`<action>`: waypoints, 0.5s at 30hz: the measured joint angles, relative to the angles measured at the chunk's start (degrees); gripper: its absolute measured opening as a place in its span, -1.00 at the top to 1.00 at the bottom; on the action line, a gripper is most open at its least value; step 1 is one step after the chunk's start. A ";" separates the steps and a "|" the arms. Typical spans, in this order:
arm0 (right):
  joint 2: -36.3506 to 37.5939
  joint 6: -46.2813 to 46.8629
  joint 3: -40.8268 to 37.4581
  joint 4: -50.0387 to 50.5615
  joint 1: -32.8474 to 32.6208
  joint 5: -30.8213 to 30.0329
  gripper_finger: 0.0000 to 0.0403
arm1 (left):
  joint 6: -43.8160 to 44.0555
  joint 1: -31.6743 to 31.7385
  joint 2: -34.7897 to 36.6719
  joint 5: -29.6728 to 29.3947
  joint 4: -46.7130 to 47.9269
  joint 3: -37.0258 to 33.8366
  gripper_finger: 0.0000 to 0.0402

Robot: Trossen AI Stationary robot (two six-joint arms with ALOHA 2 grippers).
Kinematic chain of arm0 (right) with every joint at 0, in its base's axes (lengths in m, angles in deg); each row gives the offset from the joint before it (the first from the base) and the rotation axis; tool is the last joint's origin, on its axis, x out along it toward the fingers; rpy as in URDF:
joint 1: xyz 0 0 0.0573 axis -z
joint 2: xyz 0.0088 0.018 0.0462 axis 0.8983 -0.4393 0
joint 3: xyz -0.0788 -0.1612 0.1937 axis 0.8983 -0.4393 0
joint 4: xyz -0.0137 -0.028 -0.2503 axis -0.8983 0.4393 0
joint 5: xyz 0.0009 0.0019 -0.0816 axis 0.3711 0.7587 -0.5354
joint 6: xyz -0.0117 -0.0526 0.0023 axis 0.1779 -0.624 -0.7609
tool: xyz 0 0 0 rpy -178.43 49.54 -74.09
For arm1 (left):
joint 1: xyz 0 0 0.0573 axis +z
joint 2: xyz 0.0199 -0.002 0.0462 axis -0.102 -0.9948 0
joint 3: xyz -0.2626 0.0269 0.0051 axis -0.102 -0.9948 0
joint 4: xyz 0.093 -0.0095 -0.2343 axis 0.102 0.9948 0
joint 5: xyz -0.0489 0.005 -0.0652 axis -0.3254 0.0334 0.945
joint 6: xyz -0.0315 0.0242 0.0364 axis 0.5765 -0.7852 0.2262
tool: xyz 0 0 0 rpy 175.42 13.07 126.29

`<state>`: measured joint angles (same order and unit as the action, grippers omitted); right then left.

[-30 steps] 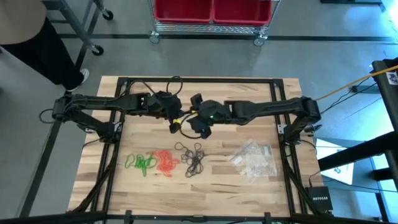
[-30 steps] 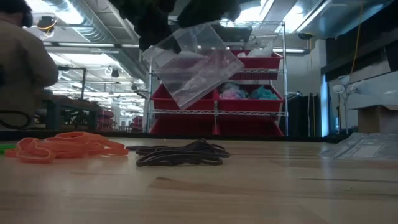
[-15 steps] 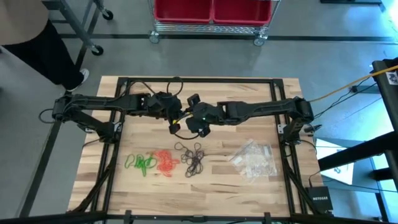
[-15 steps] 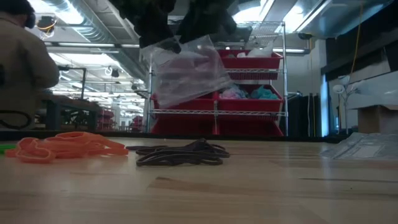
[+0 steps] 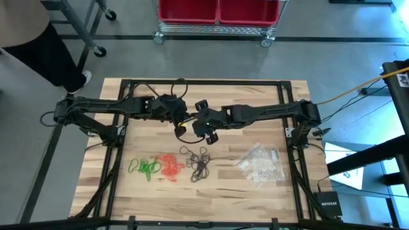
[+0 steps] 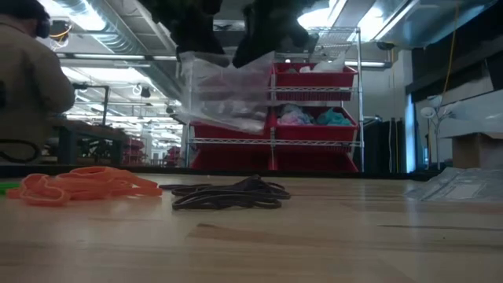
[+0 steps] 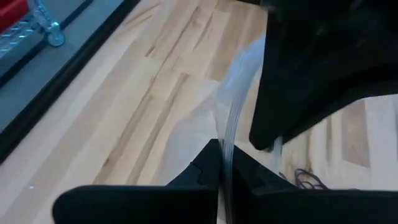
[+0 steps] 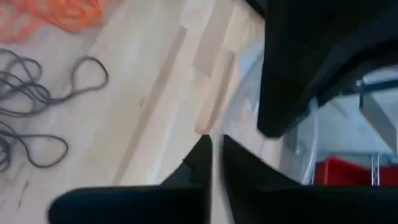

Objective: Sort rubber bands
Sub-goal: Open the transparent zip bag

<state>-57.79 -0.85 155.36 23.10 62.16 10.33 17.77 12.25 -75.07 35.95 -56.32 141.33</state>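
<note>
Both pincers, left (image 5: 181, 122) and right (image 5: 199, 125), pinch one clear bag (image 6: 224, 90) above the tabletop (image 5: 255, 115); separating its mouth needs opposed, gentle pulls near the black rubber bands (image 5: 198, 162).

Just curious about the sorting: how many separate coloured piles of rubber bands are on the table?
3. The green pile lies furthest left in the overhead view, the orange pile sits right beside it, and the black pile is just right of that. Stray bands elsewhere can't be ruled out.

Warehouse workshop: wire shelving (image 6: 314, 110), red bins (image 6: 314, 79)
</note>
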 joint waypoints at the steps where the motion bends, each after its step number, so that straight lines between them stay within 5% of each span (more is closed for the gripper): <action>1: -0.18 0.68 -0.02 0.35 0.04 0.41 0.96 | -0.01 0.00 0.00 -1.14 0.02 0.00 1.00; 9: -0.87 8.00 0.01 -0.98 -0.04 6.36 0.99 | -4.60 -0.02 -0.02 -16.47 -4.72 -0.02 1.00; 15: -0.88 11.33 0.03 -1.32 -0.01 9.37 0.99 | -8.40 -0.07 -0.04 -18.36 -8.62 -0.02 1.00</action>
<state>-58.67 10.48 155.39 21.78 62.16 19.70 9.36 12.18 -75.12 17.60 -64.95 141.30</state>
